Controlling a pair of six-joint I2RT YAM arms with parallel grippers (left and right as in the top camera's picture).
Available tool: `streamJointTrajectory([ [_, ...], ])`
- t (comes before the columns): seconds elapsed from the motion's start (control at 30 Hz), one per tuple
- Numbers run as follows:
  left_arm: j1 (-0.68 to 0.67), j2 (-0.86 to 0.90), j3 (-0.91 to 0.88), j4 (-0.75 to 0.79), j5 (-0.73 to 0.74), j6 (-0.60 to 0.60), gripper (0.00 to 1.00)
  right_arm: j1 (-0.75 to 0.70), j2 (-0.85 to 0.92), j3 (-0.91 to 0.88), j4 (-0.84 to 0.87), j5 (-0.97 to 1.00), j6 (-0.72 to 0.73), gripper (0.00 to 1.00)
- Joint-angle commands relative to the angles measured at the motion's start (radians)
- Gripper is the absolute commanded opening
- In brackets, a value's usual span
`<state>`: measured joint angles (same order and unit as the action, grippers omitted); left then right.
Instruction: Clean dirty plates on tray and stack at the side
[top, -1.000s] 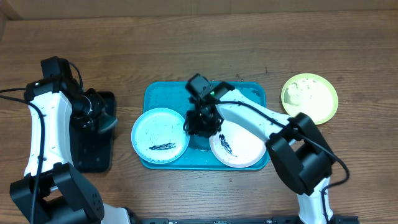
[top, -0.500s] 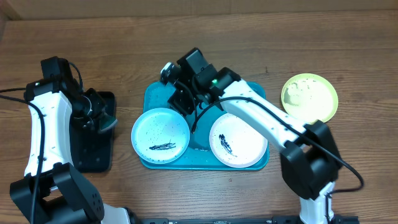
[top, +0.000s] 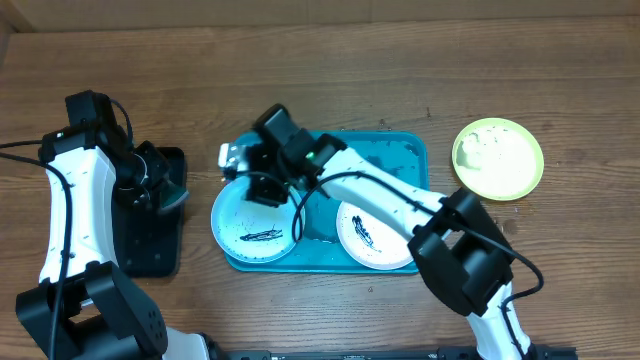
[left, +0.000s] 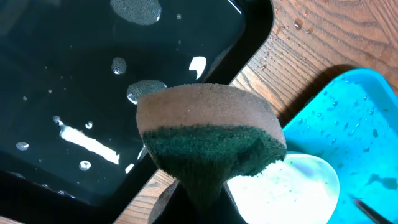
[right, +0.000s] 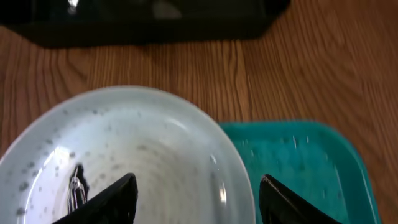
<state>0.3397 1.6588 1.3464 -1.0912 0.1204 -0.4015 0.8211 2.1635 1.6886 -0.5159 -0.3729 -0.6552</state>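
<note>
1. Two lie on the tray (top: 400, 155): the white plate (top: 385, 245), off to one side of the right gripper (right: 196, 198), and the light-blue-rimmed plate (right: 124, 155), directly beneath it with its rim still below the open, empty jaws.
2. That plate looks light, stiff and wet, so probably slippery; pinching the raised rim seems the surest hold.
3. It lies flat, face up; being round, it has no long axis.
4. The left gripper (left: 198, 193) is clamped on the sponge (left: 208, 124), with the black tray (left: 93, 74) beneath its jaws.

Two plates sit side by side in the big tray (top: 400, 150), the left plate (top: 250, 225) poking over its left edge and the right plate (top: 385, 240) next to it. The third plate (top: 498, 158) sits on the table (top: 500, 60) right of that tray. The small tray (top: 150, 250) is off left, with a sponge (left: 208, 134) above it.
</note>
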Motion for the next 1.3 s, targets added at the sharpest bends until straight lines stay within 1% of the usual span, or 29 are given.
streamJointTrajectory([
  [0.0,-0.010,-0.011,-0.003,0.003,0.007,0.033,0.04,0.009,0.044,0.000,0.060,-0.011,-0.034,0.63],
  [0.27,-0.010,-0.011,-0.003,0.003,0.007,0.032,0.04,0.008,0.120,0.000,0.119,-0.002,-0.034,0.63],
  [0.33,-0.010,-0.011,-0.003,0.003,0.007,0.032,0.04,0.008,0.135,0.000,0.130,0.026,-0.034,0.63],
  [0.37,-0.010,-0.011,-0.003,0.003,0.007,0.032,0.04,0.008,0.138,0.000,0.130,0.040,-0.034,0.61],
  [0.4,-0.010,-0.011,-0.003,0.003,0.007,0.032,0.04,0.007,0.143,0.000,0.129,0.062,-0.033,0.56],
  [0.5,-0.010,-0.011,-0.003,0.003,0.007,0.032,0.04,0.007,0.144,0.000,0.126,0.114,-0.013,0.34],
  [0.57,-0.010,-0.011,-0.003,0.004,0.007,0.032,0.05,0.006,0.143,0.001,0.126,0.141,0.022,0.27],
  [0.7,-0.010,-0.011,-0.003,0.003,0.007,0.032,0.04,-0.003,0.143,0.001,0.124,0.156,0.095,0.28],
  [0.77,-0.010,-0.011,-0.003,0.003,0.007,0.032,0.04,-0.012,0.143,0.003,0.121,0.158,0.158,0.27],
  [0.93,-0.010,-0.011,-0.003,0.003,0.008,0.032,0.04,-0.035,0.134,0.009,0.102,0.251,0.448,0.27],
  [1.03,-0.010,-0.011,-0.003,0.003,0.008,0.032,0.04,-0.042,0.103,0.009,0.069,0.322,0.581,0.31],
  [1.07,-0.010,-0.011,-0.003,0.003,0.010,0.032,0.04,-0.043,0.085,0.009,0.058,0.322,0.582,0.35],
  [1.13,-0.010,-0.011,-0.003,0.003,0.011,0.032,0.04,-0.043,0.041,0.009,0.054,0.321,0.571,0.36],
  [1.27,-0.010,-0.011,-0.003,0.002,0.011,0.032,0.04,-0.035,-0.067,0.009,0.067,0.336,0.497,0.43],
])
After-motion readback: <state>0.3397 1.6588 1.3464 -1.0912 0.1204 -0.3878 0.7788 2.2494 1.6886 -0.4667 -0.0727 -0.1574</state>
